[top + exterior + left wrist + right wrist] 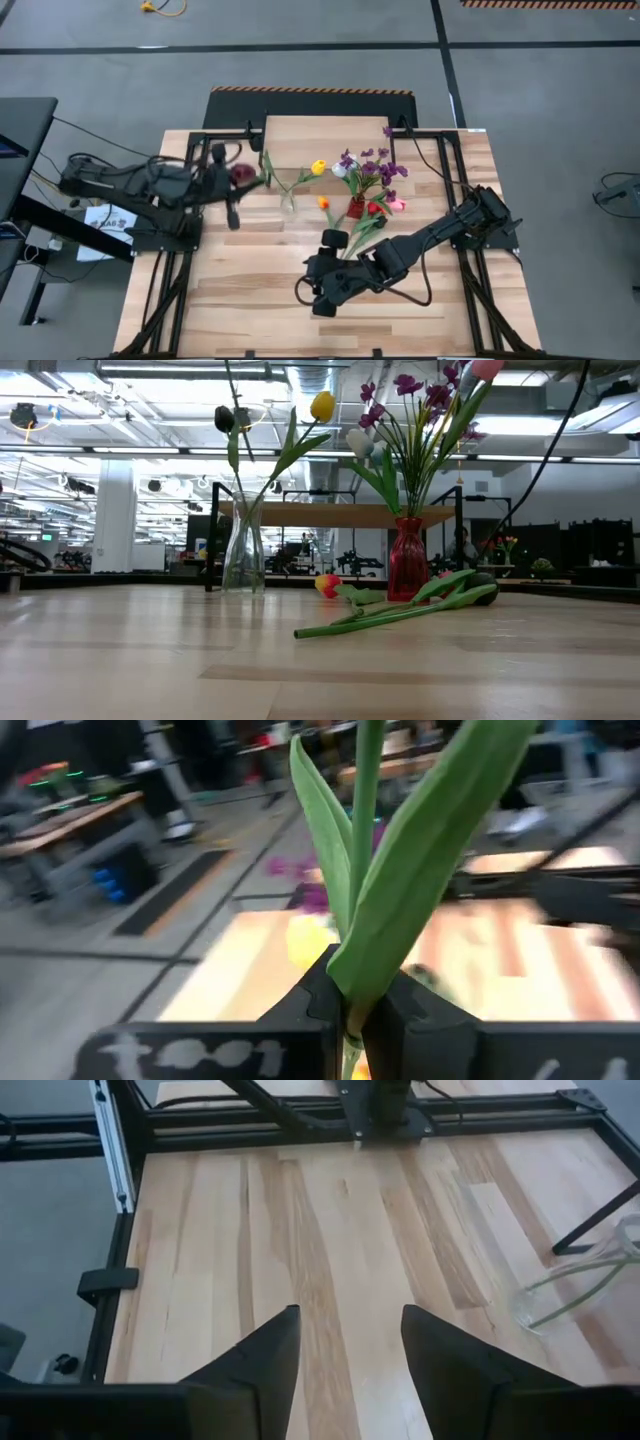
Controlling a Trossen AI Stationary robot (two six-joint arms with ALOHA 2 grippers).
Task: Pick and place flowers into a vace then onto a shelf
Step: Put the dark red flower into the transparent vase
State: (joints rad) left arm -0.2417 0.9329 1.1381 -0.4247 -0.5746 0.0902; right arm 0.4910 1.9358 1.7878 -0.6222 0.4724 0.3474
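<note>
Nearest the front of the desk, the right tool hangs well above bare wood with its two fingers spread apart and nothing between them. Just beyond it, a tulip lies flat on the boards, its long green stem stretched out with leaves curling up; an orange-red tulip head rests a little behind, close to the red vase. That red vase stands upright, stuffed with purple sprigs, a white tulip and a pink one. Beside it, to the left arm's side, the clear glass vase holds a yellow tulip leaning on its stem. Over there the left tool is clamped tight on a green stem, broad leaves fanning up past its fingers, with a dark tulip head right by it, up above the desk near the glass vase. Farthest back, the shelf stands on its thin black legs behind both vases.
</note>
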